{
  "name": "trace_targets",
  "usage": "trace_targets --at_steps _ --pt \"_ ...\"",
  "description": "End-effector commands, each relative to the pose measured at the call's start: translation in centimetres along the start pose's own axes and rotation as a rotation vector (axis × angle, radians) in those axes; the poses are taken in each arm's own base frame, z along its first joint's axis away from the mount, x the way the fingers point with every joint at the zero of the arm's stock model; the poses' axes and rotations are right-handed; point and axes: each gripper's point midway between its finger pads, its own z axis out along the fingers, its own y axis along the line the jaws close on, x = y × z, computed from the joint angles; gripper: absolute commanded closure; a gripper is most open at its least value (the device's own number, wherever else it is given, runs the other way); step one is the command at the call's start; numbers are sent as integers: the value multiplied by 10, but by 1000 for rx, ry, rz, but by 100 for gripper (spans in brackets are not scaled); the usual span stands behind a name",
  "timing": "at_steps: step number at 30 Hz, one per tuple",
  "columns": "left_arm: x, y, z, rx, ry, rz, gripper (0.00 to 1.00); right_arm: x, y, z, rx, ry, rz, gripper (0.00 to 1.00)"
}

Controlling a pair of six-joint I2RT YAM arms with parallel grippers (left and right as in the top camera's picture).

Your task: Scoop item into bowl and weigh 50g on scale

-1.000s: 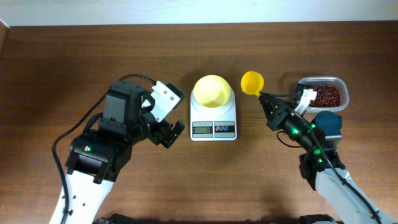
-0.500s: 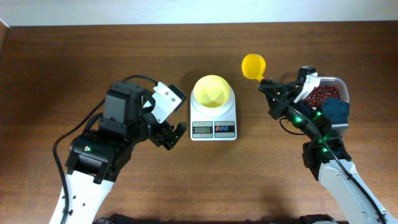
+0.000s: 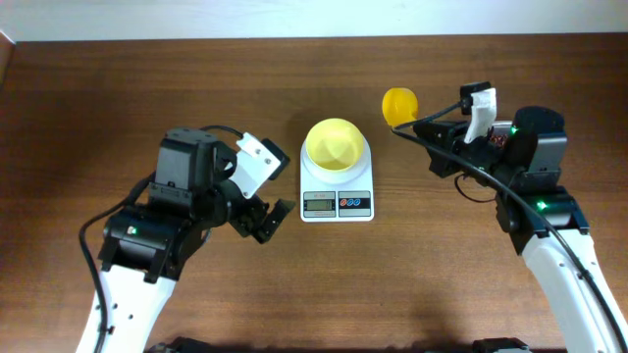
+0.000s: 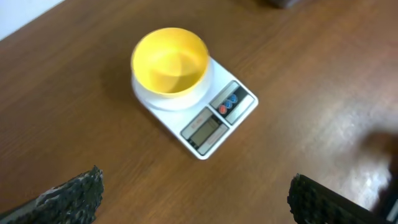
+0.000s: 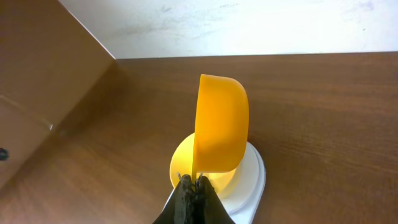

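Observation:
The pale yellow bowl (image 3: 337, 145) sits on the white scale (image 3: 337, 203) at mid-table; both also show in the left wrist view, the bowl (image 4: 170, 59) and the scale (image 4: 214, 124). The bowl looks empty. My right gripper (image 3: 427, 129) is shut on the handle of the darker yellow scoop (image 3: 398, 105), held in the air right of the bowl. In the right wrist view the scoop (image 5: 221, 134) is turned on its side above the jaws (image 5: 194, 185), with the bowl (image 5: 183, 165) behind it. My left gripper (image 3: 267, 218) is open and empty, left of the scale. The beans are mostly hidden.
My right arm (image 3: 520, 162) mostly covers the back right of the table where the bean tub stood. The table's back edge meets a white wall (image 5: 249, 25). Bare wood lies in front of the scale.
My right gripper has swung up and back with the scoop and rolled it onto its side; the arm now covers most of the bean tub. My left gripper has shifted slightly toward the front of the table.

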Motion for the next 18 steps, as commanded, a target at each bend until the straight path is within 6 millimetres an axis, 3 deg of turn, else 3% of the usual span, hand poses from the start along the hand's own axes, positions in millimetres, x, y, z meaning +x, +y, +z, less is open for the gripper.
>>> trace_targets --at_steps 1,3,7,18 --pt "-2 -6 14 87 12 46 1 -19 3 -20 77 -37 -32 96" --pt "1 -4 20 95 33 37 1 -18 -2 -33 158 -7 -73 96" --pt "2 -4 21 95 37 35 1 -21 9 -49 168 3 -125 96" --pt "15 3 20 47 100 24 1 -10 14 -49 138 44 -99 96"
